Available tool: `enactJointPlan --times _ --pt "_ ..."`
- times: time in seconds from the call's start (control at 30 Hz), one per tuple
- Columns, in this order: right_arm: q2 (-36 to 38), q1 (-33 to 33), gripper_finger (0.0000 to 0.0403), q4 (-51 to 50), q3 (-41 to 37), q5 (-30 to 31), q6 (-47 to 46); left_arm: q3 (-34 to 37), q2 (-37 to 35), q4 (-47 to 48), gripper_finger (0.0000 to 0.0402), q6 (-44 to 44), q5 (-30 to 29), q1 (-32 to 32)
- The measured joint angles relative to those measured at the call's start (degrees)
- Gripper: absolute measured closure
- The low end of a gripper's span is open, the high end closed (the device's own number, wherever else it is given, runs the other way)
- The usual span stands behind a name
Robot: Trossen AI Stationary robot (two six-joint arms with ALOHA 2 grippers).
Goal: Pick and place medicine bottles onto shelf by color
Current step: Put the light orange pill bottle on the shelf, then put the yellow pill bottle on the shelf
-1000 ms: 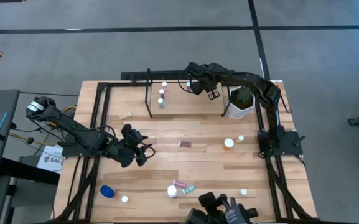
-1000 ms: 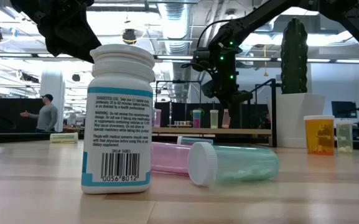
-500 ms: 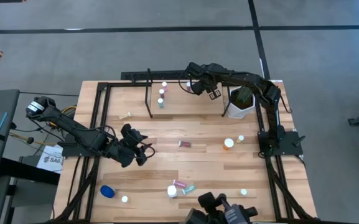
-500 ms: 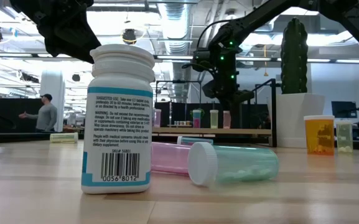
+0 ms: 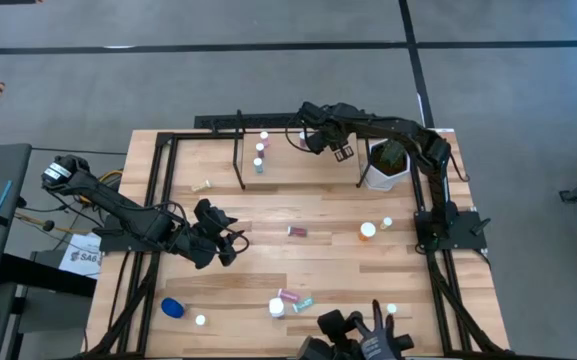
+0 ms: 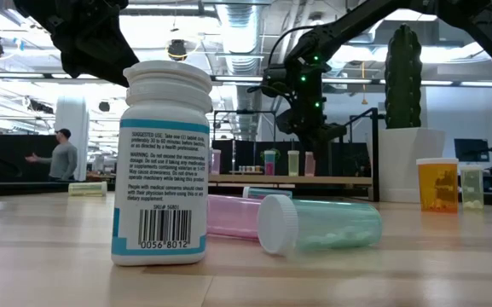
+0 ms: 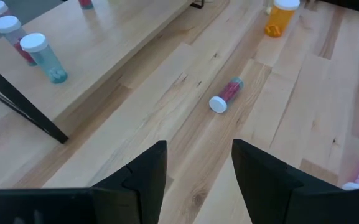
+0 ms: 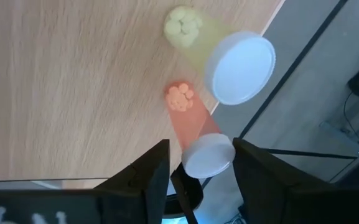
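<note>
The shelf [image 5: 298, 165] stands at the table's far side, with pink and teal medicine bottles [image 7: 39, 53] upright on its left part. At its far edge an orange bottle [image 8: 195, 134] and a yellow-green one [image 8: 229, 56] stand upright. My right gripper [image 8: 201, 171] is open above the orange bottle, its fingers on either side of the white cap. My left gripper [image 7: 198, 180] hangs open over the table's left middle [image 5: 230, 240], holding nothing. A red bottle [image 7: 226, 94] lies on its side ahead of it.
A white pot with a green plant [image 5: 386, 165] stands right of the shelf. Loose bottles sit on the table: orange [image 5: 368, 230], blue [image 5: 172, 308], and a white one [image 6: 164, 166] with pink and teal ones lying beside it [image 5: 296, 300]. A dark shape [image 5: 373, 335] is at the near edge.
Both arms have stayed in place. The dark shape at the table's near edge has shifted and risen a little.
</note>
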State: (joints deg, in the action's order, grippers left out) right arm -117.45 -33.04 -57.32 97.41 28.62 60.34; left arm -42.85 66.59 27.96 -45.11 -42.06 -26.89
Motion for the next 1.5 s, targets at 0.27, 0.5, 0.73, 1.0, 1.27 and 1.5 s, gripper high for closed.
enactJointPlan --times 0.27,0.5,0.73,1.0,1.27,1.5 --pt "0.06 0.00 0.0182 0.01 0.00 0.11 -2.77 0.00 0.00 -0.01 0.0233 -0.43 0.00 0.00" --pt "1.27 -0.10 0.0169 -2.38 2.47 0.02 -6.92 0.00 -0.42 0.01 0.0233 -0.65 0.02 0.00" --pt "3.31 0.36 0.0168 -8.99 5.53 -1.86 -16.96 0.00 -0.66 -0.01 0.0233 -0.74 0.22 -0.02" --pt "11.80 4.11 0.0168 -16.01 5.60 -11.33 -33.98 0.00 -1.16 0.48 0.0233 -0.39 0.25 -0.02" --pt "20.25 16.97 0.0170 -21.35 5.60 -14.66 -52.57 0.00 -1.16 0.45 0.0233 -0.20 0.26 -0.02" --pt "26.39 33.02 0.0177 -27.93 -2.21 -15.51 -72.05 0.00 -1.16 0.51 0.0233 0.07 0.89 -0.08"
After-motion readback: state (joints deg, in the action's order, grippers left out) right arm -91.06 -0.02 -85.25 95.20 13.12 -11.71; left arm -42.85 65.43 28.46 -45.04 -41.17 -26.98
